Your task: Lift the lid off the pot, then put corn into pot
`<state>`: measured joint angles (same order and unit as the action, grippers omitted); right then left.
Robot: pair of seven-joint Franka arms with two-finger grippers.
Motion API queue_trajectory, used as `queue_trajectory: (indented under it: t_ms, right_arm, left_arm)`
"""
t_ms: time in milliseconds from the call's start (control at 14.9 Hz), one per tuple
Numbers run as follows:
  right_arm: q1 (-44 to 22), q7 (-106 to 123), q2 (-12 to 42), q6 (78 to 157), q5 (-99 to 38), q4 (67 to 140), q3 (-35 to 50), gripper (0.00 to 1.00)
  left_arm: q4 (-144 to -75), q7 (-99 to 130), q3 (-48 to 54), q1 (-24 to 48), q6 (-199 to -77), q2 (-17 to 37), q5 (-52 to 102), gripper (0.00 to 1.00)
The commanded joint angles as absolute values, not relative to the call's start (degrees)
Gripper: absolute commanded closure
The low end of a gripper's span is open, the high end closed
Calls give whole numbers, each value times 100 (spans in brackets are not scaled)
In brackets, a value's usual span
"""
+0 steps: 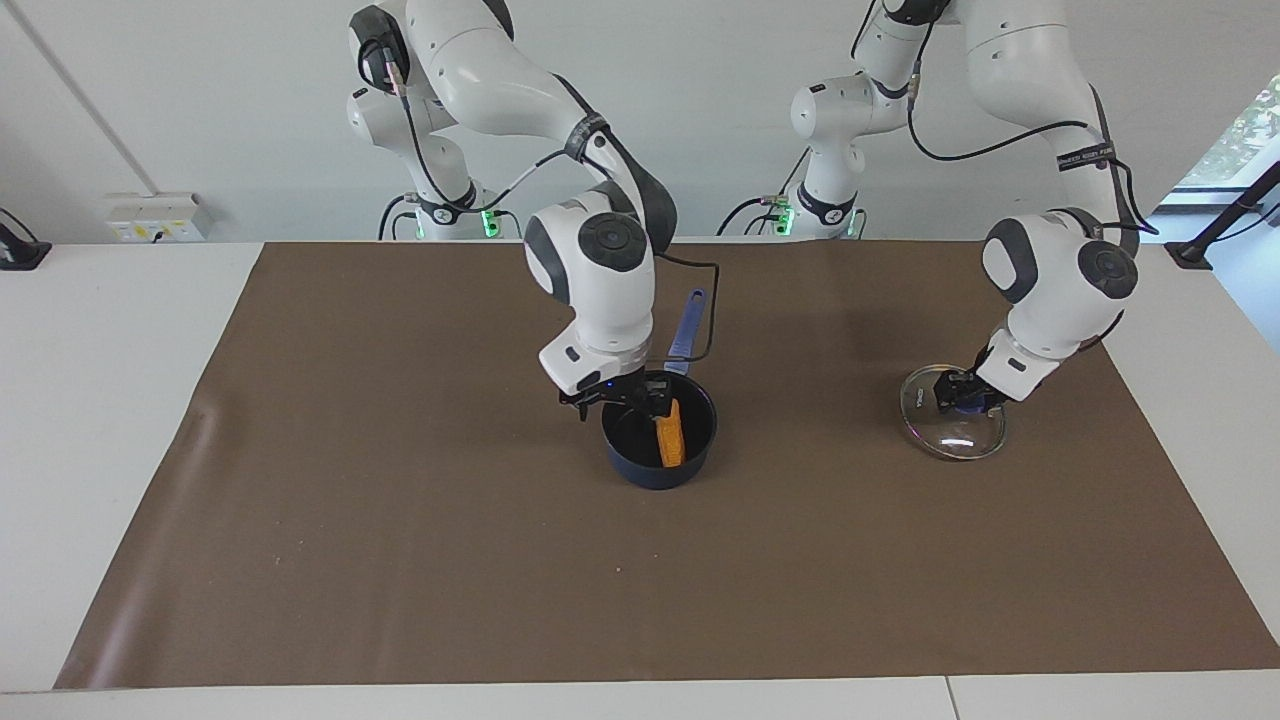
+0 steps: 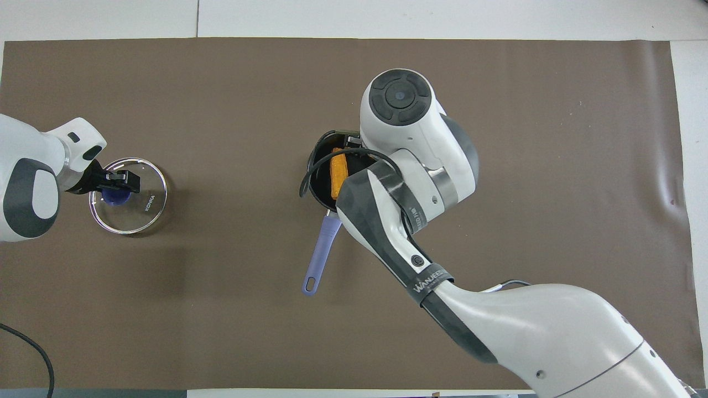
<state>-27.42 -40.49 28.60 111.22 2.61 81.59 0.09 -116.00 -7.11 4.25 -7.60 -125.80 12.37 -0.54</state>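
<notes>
Brown paper (image 1: 400, 560) covers the middle of the white table (image 1: 90, 450), and its bare edge lies closest to the facing camera. On it, about midway between the two ends, sits the pot (image 1: 640, 468), uncovered, its long handle (image 1: 685, 330) pointing toward the robots. Inside the pot the corn (image 1: 670, 436) leans lengthwise against the black interior, its upper end close to the right gripper (image 1: 640, 397). That gripper hangs at the pot's rim on the robots' side, and its fingers are apart, not closed on the corn. From overhead the right arm's wrist and forearm cover much of the pot, leaving only a crescent of the rim and part of the corn (image 2: 336, 178) visible, with a black cable arching over the opening. Toward the left arm's end of the table the lid (image 1: 953, 420) is held just above the paper, well apart from the pot. Left gripper (image 1: 962, 396) is down on the lid, its fingers clamped on the blue knob (image 2: 116, 196) at the centre.
</notes>
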Motion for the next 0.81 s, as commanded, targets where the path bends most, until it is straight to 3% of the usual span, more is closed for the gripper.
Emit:
queue_trajectory:
  t_ms: [0, 67, 201, 336, 403, 470, 738]
  right_arm:
    - [-1980, -2994, 2033, 10479, 308, 8515, 88, 0]
    - [-1682, -2605, 1743, 10137, 308, 8604, 88, 0]
    - [-1136, -1981, 1355, 9521, 299, 8622, 88, 0]
    - [-827, -1339, 1082, 9134, 290, 8709, 79, 0]
    - [-626, -1066, 890, 8949, 290, 8927, 88, 0]
    - [-476, -924, 714, 8982, 290, 9191, 88, 0]
    - [-360, -809, 370, 9246, 272, 9615, 70, 0]
  left_arm:
    - [-11830, -773, 404, -703, -12771, 1019, -141, 49]
    - [-11821, -782, 396, -686, -12779, 1020, -141, 44]
    - [-11804, -922, 404, -668, -12797, 1028, -149, 54]
    - [-11795, -1063, 404, -677, -12797, 1028, -141, 54]
    - [-11795, -1142, 404, -668, -12806, 1028, -149, 36]
    - [-11795, -1169, 404, -668, -12797, 1028, -141, 0]
    - [-11497, -1371, 422, -659, -12631, 1081, -149, 0]
